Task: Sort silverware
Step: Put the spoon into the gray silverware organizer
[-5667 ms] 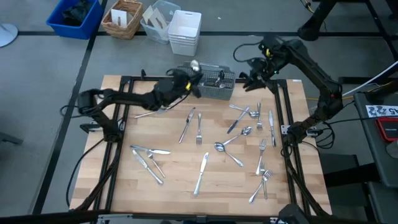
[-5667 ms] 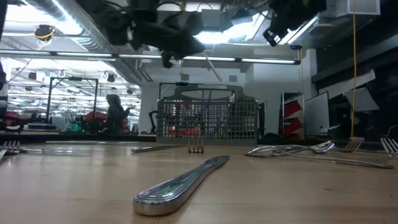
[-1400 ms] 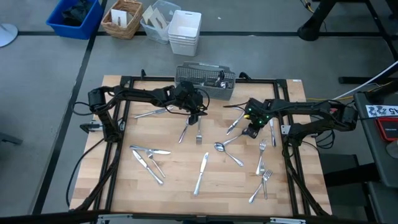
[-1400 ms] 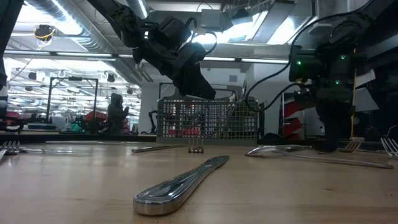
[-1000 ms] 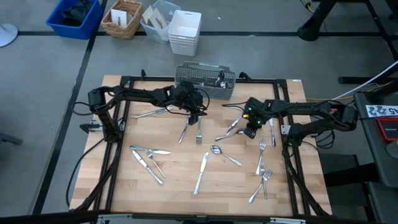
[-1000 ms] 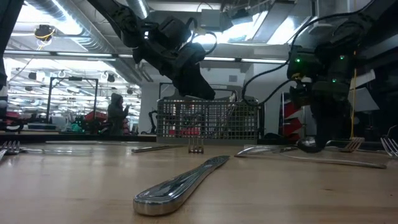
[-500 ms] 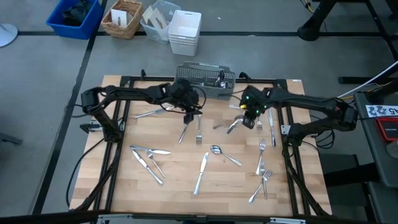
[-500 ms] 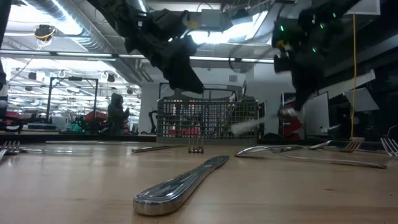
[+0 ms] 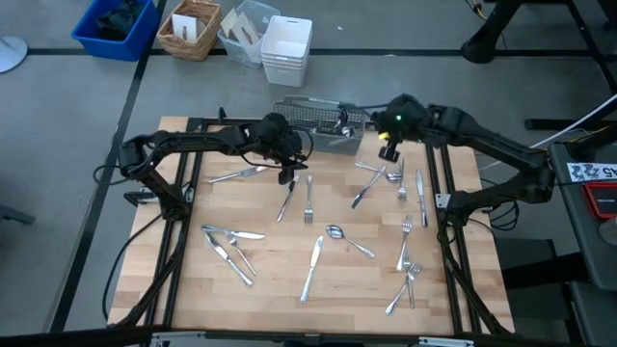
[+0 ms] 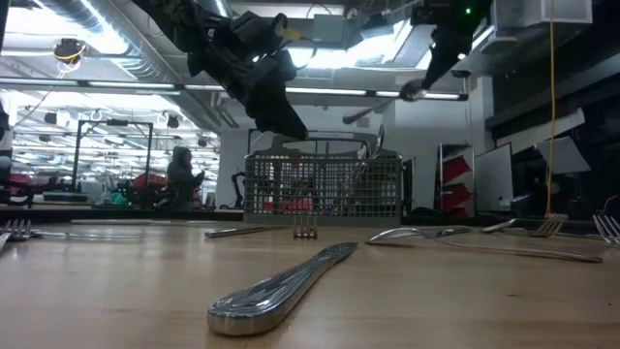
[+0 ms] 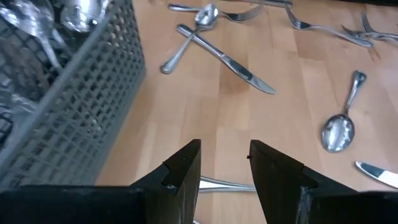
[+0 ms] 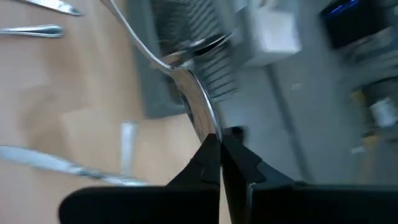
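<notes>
Right gripper point(image 12: 219, 146) is up off the table, pinched tight on a spoon point(image 12: 193, 102) by its bowl, with the handle sticking out ahead of it toward the mesh caddy point(image 9: 323, 126) just beside it. Left gripper point(image 11: 225, 163) hovers low over the wood on the caddy's other side, fingers apart with nothing between them; one utensil handle lies right under its tips. The rest of the silverware point(image 9: 345, 234) is scattered across the table point(image 9: 270, 289) in front of both grippers.
</notes>
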`<state>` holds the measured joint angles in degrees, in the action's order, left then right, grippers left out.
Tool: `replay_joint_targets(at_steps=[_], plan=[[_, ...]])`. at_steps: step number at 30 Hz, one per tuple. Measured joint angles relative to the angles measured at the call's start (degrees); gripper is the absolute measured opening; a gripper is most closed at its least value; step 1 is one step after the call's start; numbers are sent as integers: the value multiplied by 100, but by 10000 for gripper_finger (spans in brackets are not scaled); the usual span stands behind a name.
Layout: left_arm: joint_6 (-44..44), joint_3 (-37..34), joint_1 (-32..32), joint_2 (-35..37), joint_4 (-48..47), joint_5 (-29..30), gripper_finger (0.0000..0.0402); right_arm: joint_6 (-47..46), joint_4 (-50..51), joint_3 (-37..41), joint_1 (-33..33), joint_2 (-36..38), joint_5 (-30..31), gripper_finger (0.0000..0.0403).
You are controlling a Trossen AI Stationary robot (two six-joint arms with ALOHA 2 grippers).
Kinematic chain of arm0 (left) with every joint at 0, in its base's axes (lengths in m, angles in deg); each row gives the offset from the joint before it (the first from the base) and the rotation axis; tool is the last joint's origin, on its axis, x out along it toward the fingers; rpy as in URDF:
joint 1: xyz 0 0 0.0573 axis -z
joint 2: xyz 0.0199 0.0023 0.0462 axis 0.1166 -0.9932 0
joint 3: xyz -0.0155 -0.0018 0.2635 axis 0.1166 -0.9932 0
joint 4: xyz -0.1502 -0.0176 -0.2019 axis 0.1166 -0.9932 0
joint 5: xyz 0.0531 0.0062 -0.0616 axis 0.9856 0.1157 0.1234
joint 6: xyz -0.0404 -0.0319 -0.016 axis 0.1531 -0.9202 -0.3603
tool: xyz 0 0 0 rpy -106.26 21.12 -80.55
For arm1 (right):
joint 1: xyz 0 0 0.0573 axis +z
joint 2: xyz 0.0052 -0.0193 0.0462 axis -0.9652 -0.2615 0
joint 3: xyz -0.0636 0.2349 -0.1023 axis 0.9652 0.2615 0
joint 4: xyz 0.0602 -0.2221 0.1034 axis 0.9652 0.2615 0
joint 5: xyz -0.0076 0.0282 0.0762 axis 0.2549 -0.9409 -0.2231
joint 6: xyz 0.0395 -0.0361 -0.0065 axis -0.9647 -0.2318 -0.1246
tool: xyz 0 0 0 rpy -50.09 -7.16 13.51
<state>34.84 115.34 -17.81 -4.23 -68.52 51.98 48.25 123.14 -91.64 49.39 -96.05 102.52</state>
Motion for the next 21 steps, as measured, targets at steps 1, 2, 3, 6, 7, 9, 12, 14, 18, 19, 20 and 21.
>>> replay_joint_targets(at_steps=[1,2,3,6,7,9,12,14,18,19,20,21], plan=[[7,0,-18,0,18,0,129,174,-54,-71,0,0,127,3],[9,0,-32,0,16,0,129,392,-160,-113,0,0,262,3],[6,0,-42,0,11,0,129,620,-293,-132,0,3,383,4],[11,0,-42,0,17,0,129,1435,-743,-135,-2,-12,742,5],[16,0,-42,0,21,0,129,1742,-893,-135,-2,-40,820,5],[16,0,-42,0,28,0,129,2311,-1186,-135,-2,-117,908,4],[16,0,-41,0,43,0,129,3102,-1540,-135,-4,-306,1046,4],[16,0,-40,0,41,0,129,3610,-1638,-135,-2,-455,1232,7],[0,0,-40,0,42,0,129,4451,-1651,-135,-11,-819,1520,9],[0,0,-40,0,43,0,129,4557,-1677,-133,-11,-910,1574,9],[-1,0,-40,0,43,0,129,4653,-1739,-133,-11,-997,1627,10],[-1,0,-40,0,43,0,129,4716,-1838,-133,-11,-1090,1688,10]])
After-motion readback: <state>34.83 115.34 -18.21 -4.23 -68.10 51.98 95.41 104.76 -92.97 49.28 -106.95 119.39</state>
